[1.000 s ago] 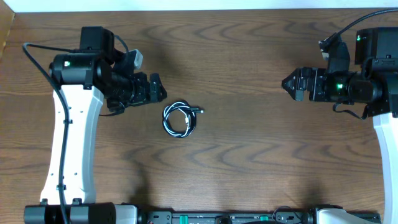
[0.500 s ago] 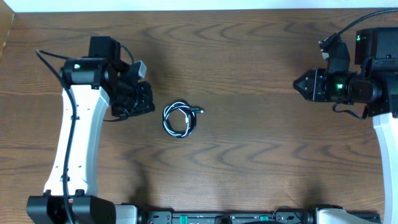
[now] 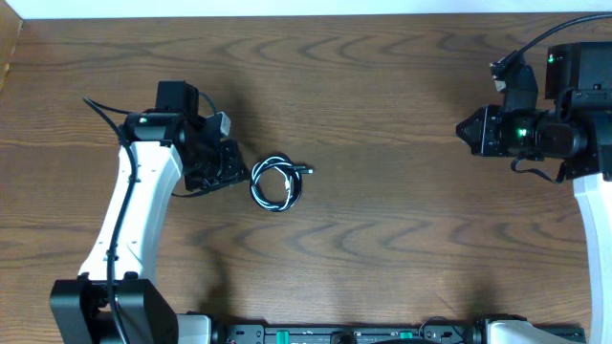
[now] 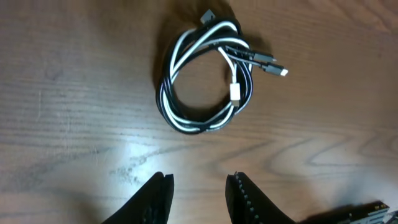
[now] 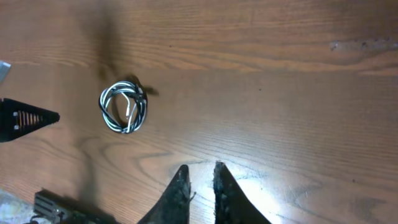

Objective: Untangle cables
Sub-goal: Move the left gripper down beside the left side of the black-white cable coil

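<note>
Here my left gripper (image 4: 198, 180), fingers parted and empty, hovers just beside the coiled black-and-white cables (image 4: 208, 81) lying flat on the table (image 3: 382, 268) straight ahead, while my right gripper (image 5: 198, 171), narrowly open and empty, is well apart.

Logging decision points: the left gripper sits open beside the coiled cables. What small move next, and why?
Probably ease the left gripper forward onto the cables: it is open and empty, just short of the coil's near edge, where black and white strands lie wound together.
</note>
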Robot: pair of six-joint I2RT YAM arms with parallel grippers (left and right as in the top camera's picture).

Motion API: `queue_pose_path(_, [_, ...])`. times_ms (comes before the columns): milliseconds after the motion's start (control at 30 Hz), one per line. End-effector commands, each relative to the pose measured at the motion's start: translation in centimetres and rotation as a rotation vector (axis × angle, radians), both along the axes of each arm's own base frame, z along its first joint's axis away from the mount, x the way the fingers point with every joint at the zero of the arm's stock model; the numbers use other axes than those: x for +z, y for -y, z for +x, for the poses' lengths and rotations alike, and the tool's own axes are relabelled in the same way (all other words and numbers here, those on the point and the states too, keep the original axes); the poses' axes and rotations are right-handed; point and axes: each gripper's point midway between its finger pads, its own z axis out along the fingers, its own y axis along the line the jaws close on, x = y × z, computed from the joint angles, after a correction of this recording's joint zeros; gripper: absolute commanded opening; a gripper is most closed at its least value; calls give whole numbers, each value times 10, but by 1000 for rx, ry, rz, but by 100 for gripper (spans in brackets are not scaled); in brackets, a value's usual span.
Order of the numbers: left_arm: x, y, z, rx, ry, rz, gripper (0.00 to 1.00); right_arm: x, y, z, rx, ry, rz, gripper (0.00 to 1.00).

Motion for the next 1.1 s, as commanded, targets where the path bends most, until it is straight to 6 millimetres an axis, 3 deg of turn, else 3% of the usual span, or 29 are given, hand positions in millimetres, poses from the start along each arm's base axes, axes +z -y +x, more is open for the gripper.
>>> queue_pose_path(0, [-7,0,-1,3,-8,2,34,4,-3,0,10,12,4,14])
queue_pose_path(633, [-49,0,-2,41,5,-4,35,1,-2,-1,10,2,4,15])
queue_pose_path(1067, [-49,-1,9,42,55,2,34,-10,-2,-3,10,-27,3,15])
